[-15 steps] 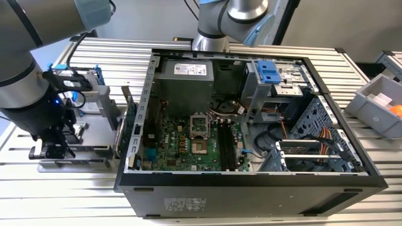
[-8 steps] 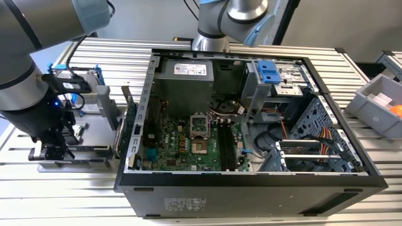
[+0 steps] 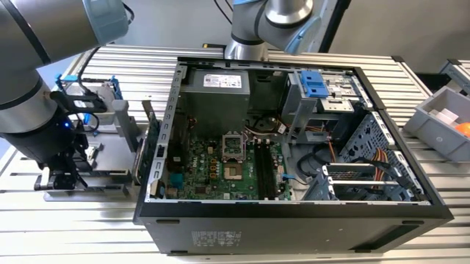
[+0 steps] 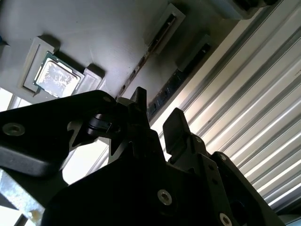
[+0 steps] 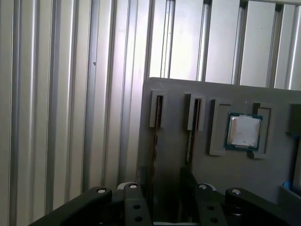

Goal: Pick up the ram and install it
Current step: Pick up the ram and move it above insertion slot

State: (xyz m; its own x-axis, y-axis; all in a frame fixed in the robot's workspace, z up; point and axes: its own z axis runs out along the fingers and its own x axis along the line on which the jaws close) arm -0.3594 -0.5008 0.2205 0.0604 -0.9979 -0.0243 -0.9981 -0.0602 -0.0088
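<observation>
Where the gripper hangs: low over the grey tray, near its outer edge. The gripper points down at a slot, and its fingers stand apart with a moderate gap between them.
Ram: the ram stands on edge in the tray's slot nearest that outer edge. Its near end runs into the gap between the fingers, and it has not been lifted.
Grip: centre the stick in the gap first. Close on its flat faces and draw it straight along the slot (a skewed pull would likely bind it).
Neighbour: a second stick sits one slot further in on the tray, close enough to be nudged. A processor chip lies beyond it.
Case: the computer case lies open beside the tray, well apart from the gripper. The black memory slots on its board look free.
Hard to make out: whether either pad already touches the ram, and how deep the fingers reach. The gripper's own body hides the stick's near end in both wrist views.
</observation>
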